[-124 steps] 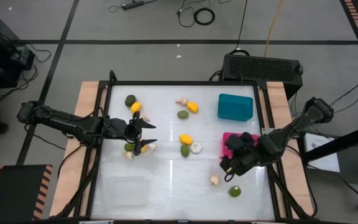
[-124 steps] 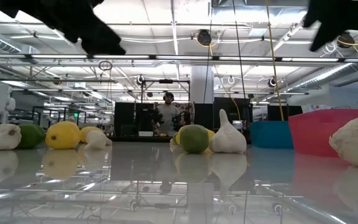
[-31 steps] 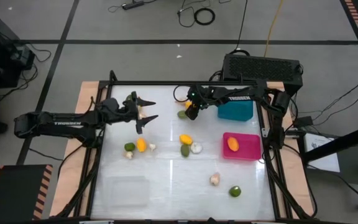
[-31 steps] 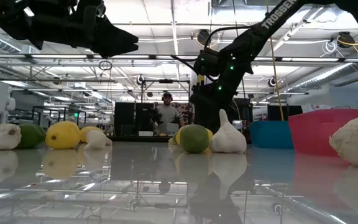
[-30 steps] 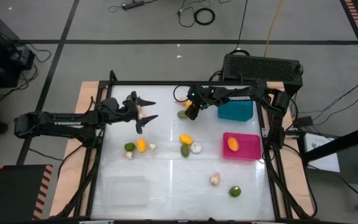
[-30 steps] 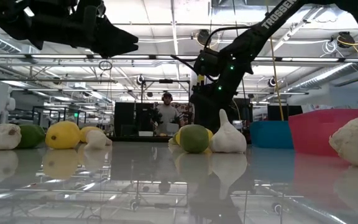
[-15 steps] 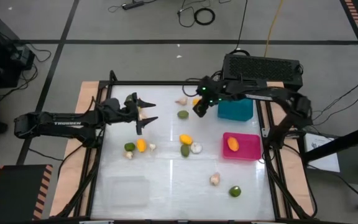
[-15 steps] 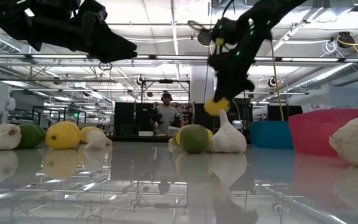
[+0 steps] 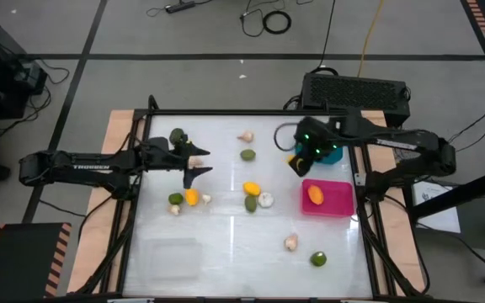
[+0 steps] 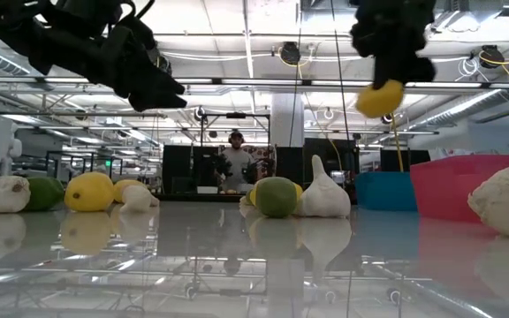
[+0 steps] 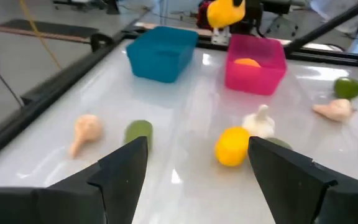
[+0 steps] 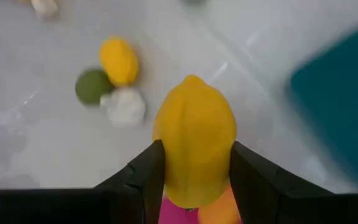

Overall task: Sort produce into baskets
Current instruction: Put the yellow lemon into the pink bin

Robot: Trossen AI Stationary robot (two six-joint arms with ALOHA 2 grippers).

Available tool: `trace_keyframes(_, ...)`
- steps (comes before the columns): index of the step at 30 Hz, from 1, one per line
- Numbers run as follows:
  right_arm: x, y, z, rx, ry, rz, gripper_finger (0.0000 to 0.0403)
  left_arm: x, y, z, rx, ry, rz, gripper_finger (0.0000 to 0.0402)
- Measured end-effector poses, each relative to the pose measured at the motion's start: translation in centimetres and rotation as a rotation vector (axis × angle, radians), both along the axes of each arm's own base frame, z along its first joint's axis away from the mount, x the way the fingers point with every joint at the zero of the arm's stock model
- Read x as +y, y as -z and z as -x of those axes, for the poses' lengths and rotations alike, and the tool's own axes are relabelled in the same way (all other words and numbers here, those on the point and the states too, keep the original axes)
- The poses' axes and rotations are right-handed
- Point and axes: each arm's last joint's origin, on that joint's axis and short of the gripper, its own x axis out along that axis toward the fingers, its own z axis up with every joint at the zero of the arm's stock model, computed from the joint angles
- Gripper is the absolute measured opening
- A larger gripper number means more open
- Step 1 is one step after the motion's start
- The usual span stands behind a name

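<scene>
My right gripper [image 9: 297, 162] is shut on a yellow lemon [image 12: 194, 149], high above the table between the teal basket [image 9: 320, 145] and the pink basket [image 9: 331, 202]. The pink basket holds an orange fruit [image 9: 315, 194]. My left gripper [image 9: 196, 163] is open and empty above the table's left half, near a lime [image 9: 177, 136]; its two fingers show wide apart in the left wrist view [image 11: 194, 168]. Limes, yellow fruits and garlic bulbs lie scattered on the table. The clear basket [image 9: 171, 257] stands at the near left. My right gripper pinches the lemon between its two fingers [image 12: 145, 177], on the two opposite sides of its middle [image 12: 166, 155]. The fingers come from above, pointing down. The lemon is lifted clear and hangs below the gripper in the low view [image 10: 380, 98].
In the middle lie a yellow fruit [image 9: 251, 188], a lime [image 9: 250, 203] and a garlic bulb [image 9: 265, 199]. Near my left gripper lie a lime [image 9: 175, 199], a yellow fruit [image 9: 191, 197] and garlic. A garlic bulb [image 9: 290, 243] and a lime [image 9: 318, 259] lie near right.
My right gripper has lifted the lemon off the table's far middle and carried it up and toward the right edge, to the pink basket's far corner. My left gripper has shifted a little toward the far edge and stays open.
</scene>
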Motion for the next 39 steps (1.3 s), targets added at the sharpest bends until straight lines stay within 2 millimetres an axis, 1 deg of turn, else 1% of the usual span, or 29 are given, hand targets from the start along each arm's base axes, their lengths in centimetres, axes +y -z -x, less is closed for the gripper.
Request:
trace_keyframes(5,3.0,0.1,0.8,0.109,0.024,-0.053,0.015,-0.9,-0.3,-0.3,-0.031,0.04,0.018,0.0286)
trace_keyframes(9,5.0,0.4,1.3,0.185,0.047,-0.02,0.015,-1.6,-0.3,-0.4,-0.034,0.08,0.019,0.0286)
trace_keyframes(14,6.9,0.5,2.3,0.275,0.155,0.005,0.0151,-2.1,-0.3,-0.4,-0.028,0.117,-0.008,0.0286)
trace_keyframes(17,7.7,0.9,2.9,0.317,0.221,0.024,0.0151,-2.4,0.0,-0.4,0.004,0.129,0.0,0.0286)
trace_keyframes(21,8.2,2.7,3.4,0.38,0.243,0.04,0.0151,-2.9,0.9,-0.1,0.092,0.152,0.016,0.0286)
trace_keyframes(24,8.2,4.8,3.9,0.442,0.253,0.034,0.0151,-3.2,1.3,0.1,0.143,0.165,0.031,0.0286)
trace_keyframes(26,8.1,6.2,4.2,0.481,0.233,0.024,0.0151,-3.4,1.4,0.1,0.15,0.167,0.051,0.0286)
trace_keyframes(29,8.1,7.6,4.5,0.512,0.217,0.007,0.0151,-3.8,1.2,0.0,0.133,0.177,0.072,0.0286)
trace_keyframes(34,8.1,8.5,4.6,0.507,0.216,0.006,0.0158,-4.7,1.2,-0.1,0.126,0.205,0.086,0.0286)
trace_keyframes(39,8.1,8.5,4.6,0.515,0.234,-0.02,0.0194,-5.4,0.5,-0.3,0.058,0.133,0.028,0.0286)
